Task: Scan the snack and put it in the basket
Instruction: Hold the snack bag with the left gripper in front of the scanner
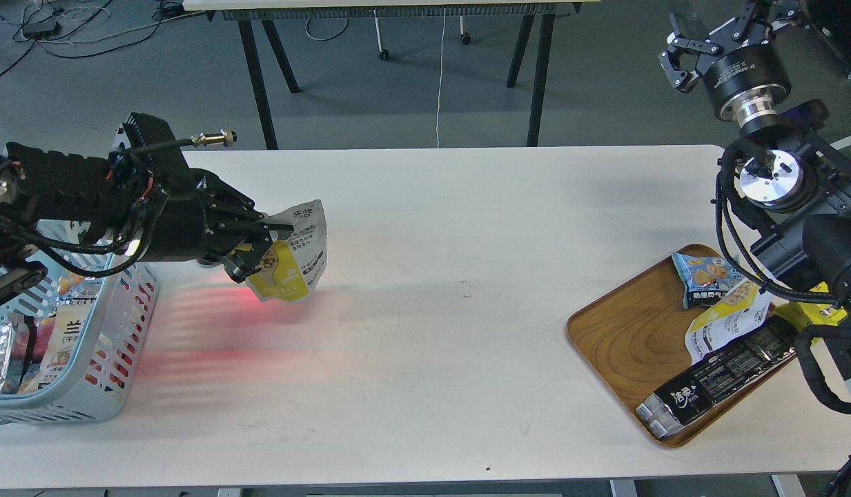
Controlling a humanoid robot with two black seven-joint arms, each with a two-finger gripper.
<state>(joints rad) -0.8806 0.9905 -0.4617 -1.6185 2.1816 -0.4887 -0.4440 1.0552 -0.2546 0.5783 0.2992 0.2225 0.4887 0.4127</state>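
My left gripper (263,243) is shut on the snack (294,259), a puffy pouch with a yellow lower part and a white printed top. It hangs tilted just above the table, right of the basket. A red glow lies on the table under and left of it. The light blue basket (111,359) stands at the table's left front with several packets inside; my left arm crosses over its far end. My right gripper (718,34) is raised beyond the table's far right corner, its fingers spread and empty.
A wooden tray (622,338) at the right front holds a small blue packet (705,278), a white pouch with a yellow corner (725,321) and a long black packet (722,376). Another table's black legs (259,76) stand behind.
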